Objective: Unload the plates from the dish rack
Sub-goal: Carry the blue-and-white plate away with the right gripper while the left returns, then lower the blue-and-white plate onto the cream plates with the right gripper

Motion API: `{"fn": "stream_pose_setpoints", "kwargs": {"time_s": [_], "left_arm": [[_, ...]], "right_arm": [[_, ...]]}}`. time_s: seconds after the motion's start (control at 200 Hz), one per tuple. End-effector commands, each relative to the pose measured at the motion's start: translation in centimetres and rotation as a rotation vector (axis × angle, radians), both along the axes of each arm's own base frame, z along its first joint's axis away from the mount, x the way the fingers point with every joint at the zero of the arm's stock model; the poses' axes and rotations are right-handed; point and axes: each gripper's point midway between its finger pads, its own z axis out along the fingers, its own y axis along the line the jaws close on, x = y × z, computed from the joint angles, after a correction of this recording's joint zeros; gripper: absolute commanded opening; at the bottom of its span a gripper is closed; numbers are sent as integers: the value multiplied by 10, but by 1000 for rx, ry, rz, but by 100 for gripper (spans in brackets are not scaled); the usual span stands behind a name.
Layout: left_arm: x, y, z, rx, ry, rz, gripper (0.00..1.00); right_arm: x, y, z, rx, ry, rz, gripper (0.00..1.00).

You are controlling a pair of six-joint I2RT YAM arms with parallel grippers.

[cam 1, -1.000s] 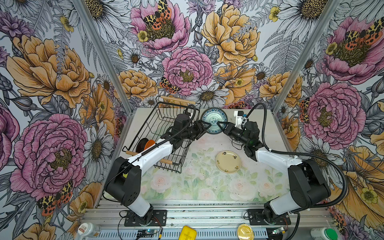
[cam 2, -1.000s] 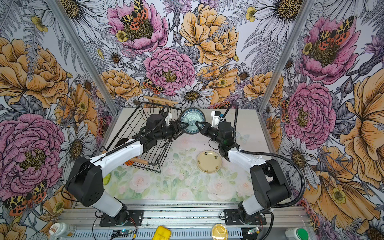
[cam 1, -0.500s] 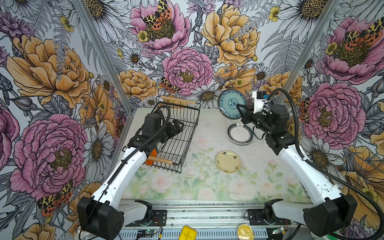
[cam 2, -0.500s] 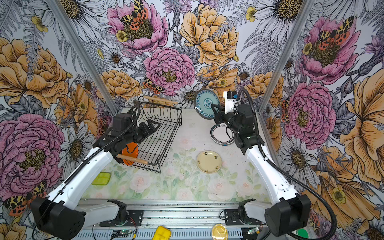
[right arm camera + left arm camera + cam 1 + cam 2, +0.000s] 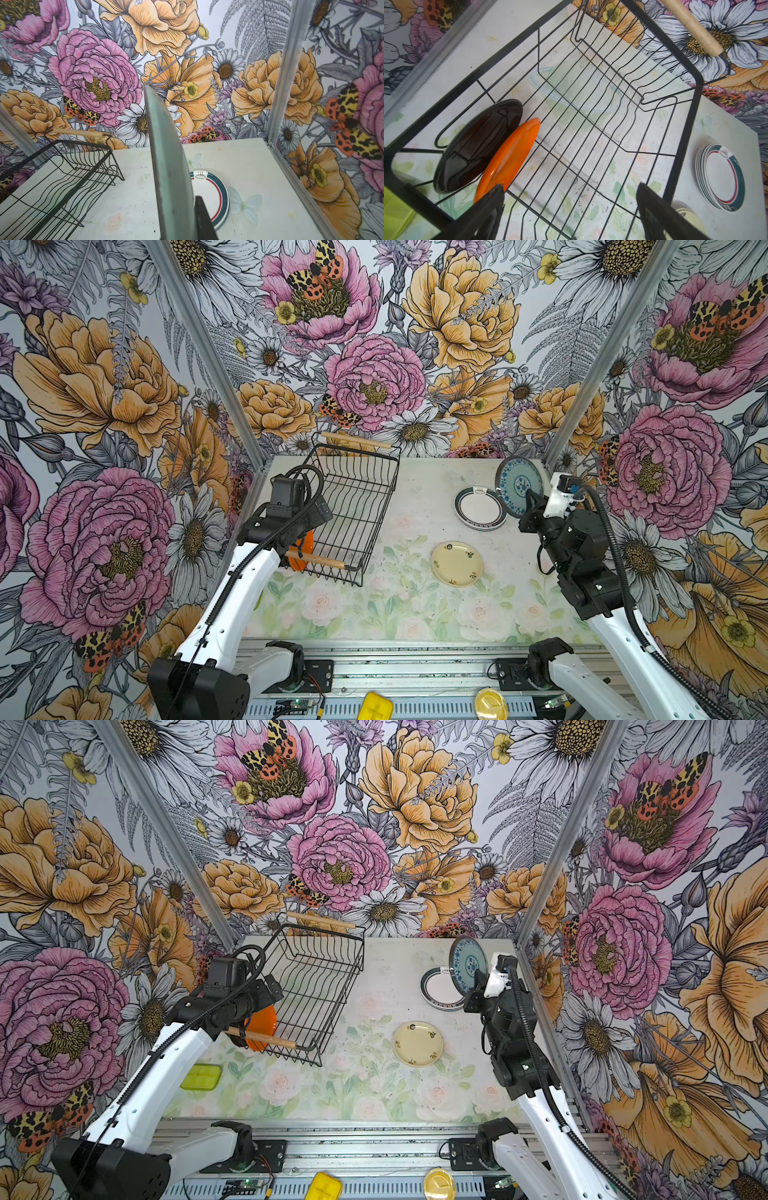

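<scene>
Our right gripper [image 5: 530, 504] clamped the upright blue-patterned plate [image 5: 517, 483] near the tabletop's [image 5: 419, 485] far-right corner, which we judged needed laying flat next; our left gripper [image 5: 570, 186] gaped empty.

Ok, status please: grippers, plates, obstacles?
Left gripper open over dish rack. Right gripper shut on blue patterned plate, near white stack. Orange plate, black plate in rack. Nothing blocking.
</scene>
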Motion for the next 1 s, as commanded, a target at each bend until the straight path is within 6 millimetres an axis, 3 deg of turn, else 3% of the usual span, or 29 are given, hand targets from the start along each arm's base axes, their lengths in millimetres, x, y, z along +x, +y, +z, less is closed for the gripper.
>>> {"fn": "stream_pose_setpoints", "kwargs": {"time_s": [0.0,0.24,0.345,0.53,0.706,0.996], "left_arm": [[-5,19,-6,111,30,25,99],[-4,28,-16,196,73,41,99],[-4,31,-14,223,73,48,99],[-6,37,-9,246,51,95,99],[-13,47,3,269,-4,168,99],[-15,38,17,175,-96,116,99]], "right_arm": [[-4,-12,-31,68,99,-85,0],[-4,10,-98,286,326,-59,0],[-4,19,-115,362,386,-45,0],[-4,38,-136,478,486,1,0],[-5,46,-141,505,519,32,0],[-7,67,-155,561,617,113,0]]}}
